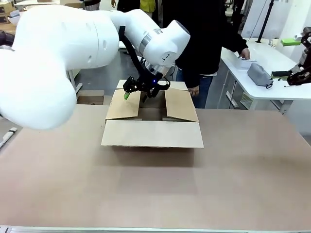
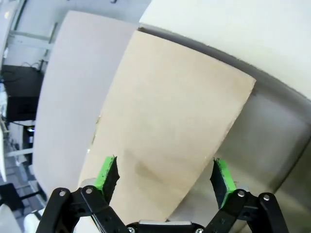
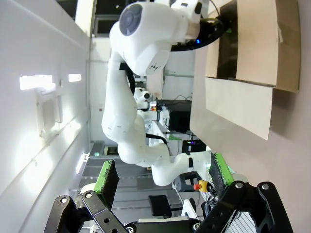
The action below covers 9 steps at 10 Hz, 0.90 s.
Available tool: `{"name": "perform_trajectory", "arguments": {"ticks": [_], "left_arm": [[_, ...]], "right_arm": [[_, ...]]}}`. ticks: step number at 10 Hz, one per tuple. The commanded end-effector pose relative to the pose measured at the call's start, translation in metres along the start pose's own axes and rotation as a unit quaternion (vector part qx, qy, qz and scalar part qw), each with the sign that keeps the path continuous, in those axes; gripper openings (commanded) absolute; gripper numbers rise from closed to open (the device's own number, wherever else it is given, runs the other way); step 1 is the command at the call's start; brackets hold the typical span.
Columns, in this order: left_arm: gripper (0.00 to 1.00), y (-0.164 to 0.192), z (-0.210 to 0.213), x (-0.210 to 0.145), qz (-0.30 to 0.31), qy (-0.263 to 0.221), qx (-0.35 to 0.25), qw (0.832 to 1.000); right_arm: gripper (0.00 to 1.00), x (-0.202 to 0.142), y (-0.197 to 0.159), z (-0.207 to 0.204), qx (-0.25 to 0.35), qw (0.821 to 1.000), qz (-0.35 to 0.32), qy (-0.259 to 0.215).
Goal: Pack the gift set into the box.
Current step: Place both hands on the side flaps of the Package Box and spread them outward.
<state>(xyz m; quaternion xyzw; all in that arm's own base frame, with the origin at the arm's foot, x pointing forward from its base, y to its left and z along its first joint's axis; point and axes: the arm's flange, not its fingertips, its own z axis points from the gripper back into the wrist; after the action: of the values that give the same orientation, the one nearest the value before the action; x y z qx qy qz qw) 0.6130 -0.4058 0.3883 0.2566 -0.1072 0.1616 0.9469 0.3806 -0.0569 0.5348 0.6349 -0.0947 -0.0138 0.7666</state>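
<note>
My left fingers (image 1: 133, 93) hang released over the box (image 1: 152, 127), with their tips just above its left flap (image 1: 123, 106). From my left wrist, the two green pads (image 2: 109, 175) stand wide apart with nothing between them, and the bare tan cardboard of that flap spreads out beyond them.

The box sits on the desk (image 1: 155, 194) toward the far edge, about midway along it. Its near and far flaps are folded open. The near flap (image 1: 152, 134) lies flat toward me and the right flap (image 1: 181, 105) is folded inward, partly covering the opening. The far one is partly behind my left arm (image 1: 87, 43). The inside is in shadow, and I cannot tell what it holds.

My right fingers (image 3: 163, 177) are released too, spread wide and empty. They are held well apart from the box, beyond the desk's right edge. From my right wrist the box appears sideways, near flap open, with my left arm reaching over it.

A person (image 1: 204, 34) in a dark top stands at the far edge, one hand (image 1: 194, 91) near the box's far right corner.
</note>
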Motion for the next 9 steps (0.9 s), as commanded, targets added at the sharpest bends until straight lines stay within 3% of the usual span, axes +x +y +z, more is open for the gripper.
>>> {"name": "perform_trajectory", "arguments": {"ticks": [1,5,9], "left_arm": [[1.00,-0.012,0.017,0.017,-0.040,-0.005,0.034,0.999],[1.00,0.001,0.016,0.017,-0.136,-0.002,0.074,0.988],[1.00,0.033,0.020,0.015,-0.187,0.030,0.027,0.981]], "right_arm": [[1.00,0.001,0.000,0.001,0.000,1.000,0.012,0.004],[1.00,0.001,0.000,0.001,0.000,1.000,0.012,0.004],[1.00,0.001,0.000,0.001,0.000,1.000,0.012,0.004]]}}
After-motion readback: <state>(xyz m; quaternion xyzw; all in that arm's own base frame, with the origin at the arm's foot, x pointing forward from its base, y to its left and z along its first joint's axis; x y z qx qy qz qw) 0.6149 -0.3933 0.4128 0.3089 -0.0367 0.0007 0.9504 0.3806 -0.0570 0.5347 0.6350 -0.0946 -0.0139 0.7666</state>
